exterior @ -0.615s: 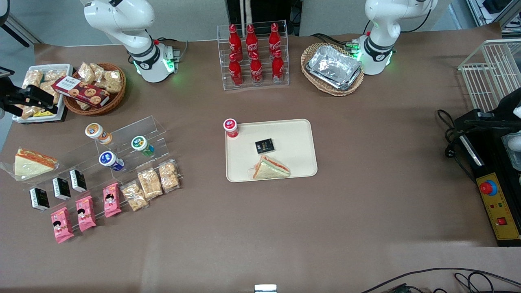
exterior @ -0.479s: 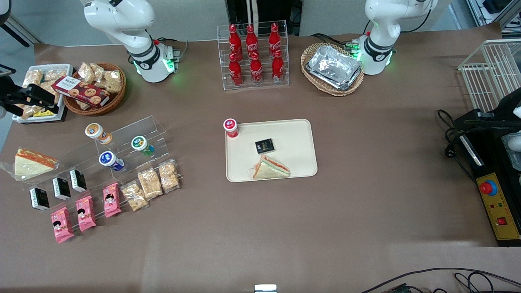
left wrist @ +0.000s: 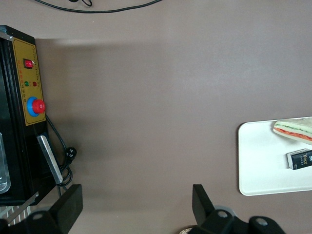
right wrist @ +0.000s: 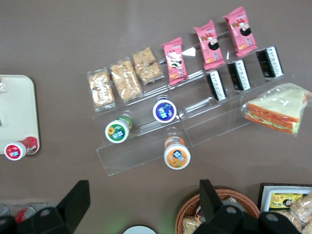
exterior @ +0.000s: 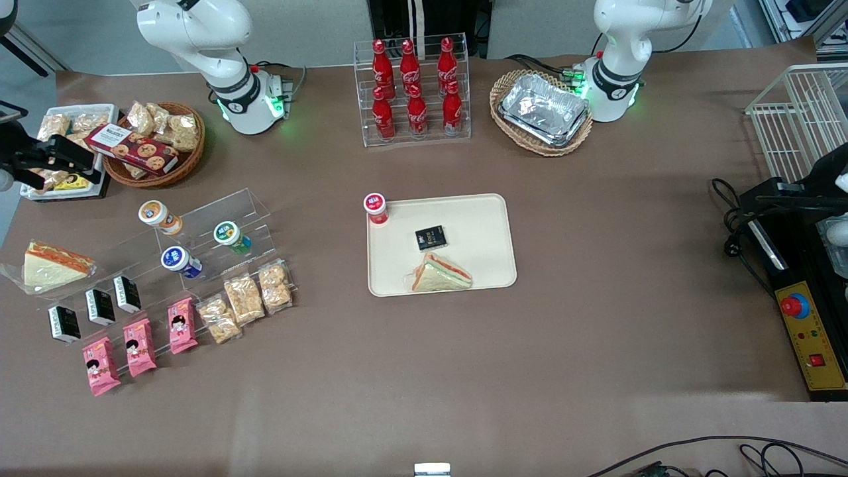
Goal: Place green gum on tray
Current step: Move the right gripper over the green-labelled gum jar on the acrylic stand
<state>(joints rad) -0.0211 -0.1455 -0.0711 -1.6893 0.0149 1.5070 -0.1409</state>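
the green gum [exterior: 232, 238], a small cylindrical bottle with a green body and a white round lid carrying a green label, is seen tilted on a step of the clear acrylic riser [exterior: 218, 232] toward the working arm's end of the table. in the right wrist view the same bottle [right wrist: 118, 130] is shown lid-up between a blue-lidded bottle [right wrist: 165, 110] and the tray. an orange bottle [exterior: 159, 217] is set on the riser's higher step. the gripper [exterior: 56, 159] is held high over the snack box at the table's edge, well apart from the gum, with its 2 fingers [right wrist: 73, 197] spread wide and nothing between them. the beige tray [exterior: 487, 225] is seen at mid-table, carrying a sandwich [exterior: 440, 273], a black packet [exterior: 430, 238] and a red bottle [exterior: 376, 208].
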